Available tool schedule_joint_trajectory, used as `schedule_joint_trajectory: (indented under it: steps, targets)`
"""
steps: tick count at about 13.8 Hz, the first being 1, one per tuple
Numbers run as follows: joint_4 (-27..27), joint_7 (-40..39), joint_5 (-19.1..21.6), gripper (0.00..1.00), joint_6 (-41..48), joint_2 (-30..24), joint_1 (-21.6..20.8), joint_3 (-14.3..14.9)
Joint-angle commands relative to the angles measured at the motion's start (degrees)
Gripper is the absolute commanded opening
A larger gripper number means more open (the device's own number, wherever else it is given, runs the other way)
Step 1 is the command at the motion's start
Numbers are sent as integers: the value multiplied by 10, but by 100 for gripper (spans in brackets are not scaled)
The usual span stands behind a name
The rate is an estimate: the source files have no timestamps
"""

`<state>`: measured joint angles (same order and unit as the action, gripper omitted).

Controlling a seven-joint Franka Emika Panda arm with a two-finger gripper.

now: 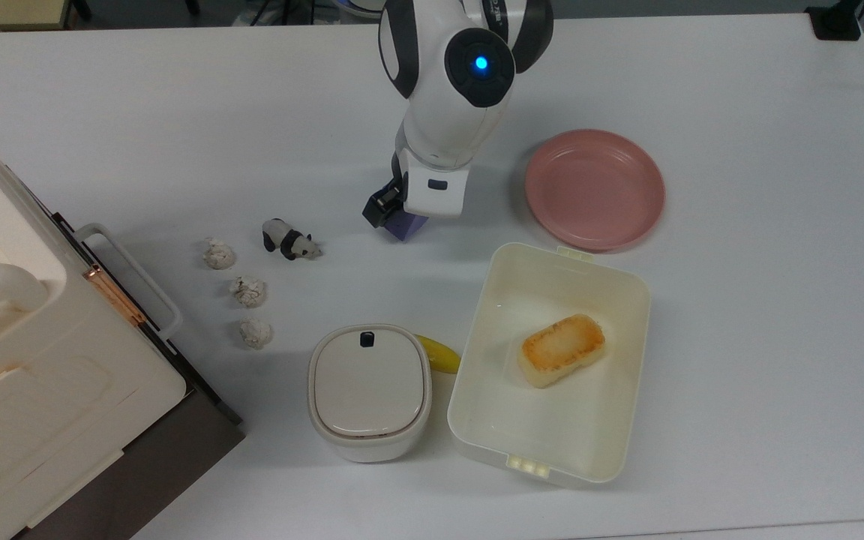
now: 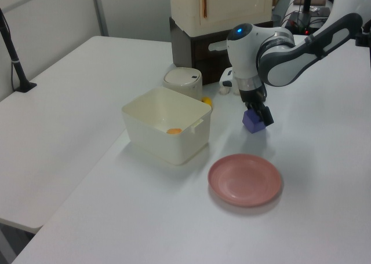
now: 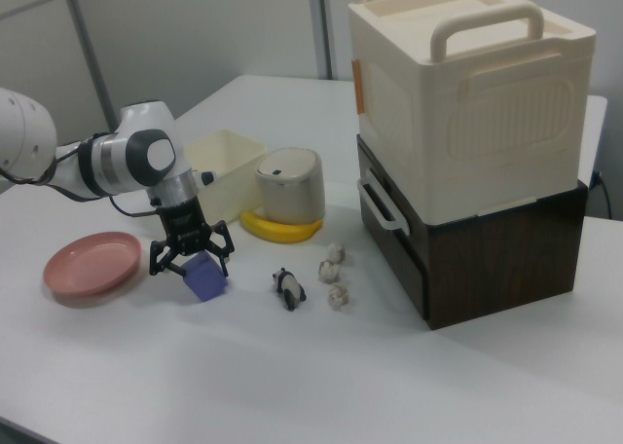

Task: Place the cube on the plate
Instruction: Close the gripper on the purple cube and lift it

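Observation:
The blue-purple cube (image 1: 408, 226) is between the fingers of my gripper (image 1: 404, 217), near the middle of the table. The arm's white wrist covers most of it in the top view. In the right view the cube (image 3: 204, 278) sits tilted just under the gripper (image 3: 192, 261), on the tabletop. In the left view the gripper (image 2: 255, 114) is open round the tilted cube (image 2: 251, 123). The pink plate (image 1: 595, 187) lies bare to the top view's right of the cube, about a cube's width past the wrist. The plate (image 2: 244, 179) also appears in the left view, and in the right view the plate (image 3: 92, 262) lies left of the cube.
A cream tub (image 1: 477, 330) holding a toasted bread-like block (image 1: 561, 349) stands just below the plate in the top view. Beside it are a lidded pot (image 1: 369, 390) and a banana (image 1: 438, 352). A panda figure (image 1: 289, 241), three pale lumps (image 1: 248, 291) and a large cream case (image 1: 27, 360) fill the top view's left.

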<state>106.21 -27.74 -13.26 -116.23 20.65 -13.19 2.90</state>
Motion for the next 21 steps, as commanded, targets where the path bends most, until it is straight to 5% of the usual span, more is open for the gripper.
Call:
schedule_joint_trajectory:
  steps: [1, 3, 8, 9, 10, 12, 14, 21]
  targets:
    - [15, 21, -11, 89, -21, 9, -15, 4]
    - [15, 36, -10, 99, -23, 23, -20, 4]
    - [15, 38, -10, 100, -30, 26, -23, 4]
    - [15, 44, -8, 85, -27, 26, -25, 3]
    - [10, 60, -3, 59, -23, 22, -25, 1]
    - [8, 78, 2, 31, -7, 12, -24, -14]
    - [-18, 76, 71, 3, 49, 4, -24, -22]
    - [-110, 93, 162, 3, 148, -17, -25, -26]
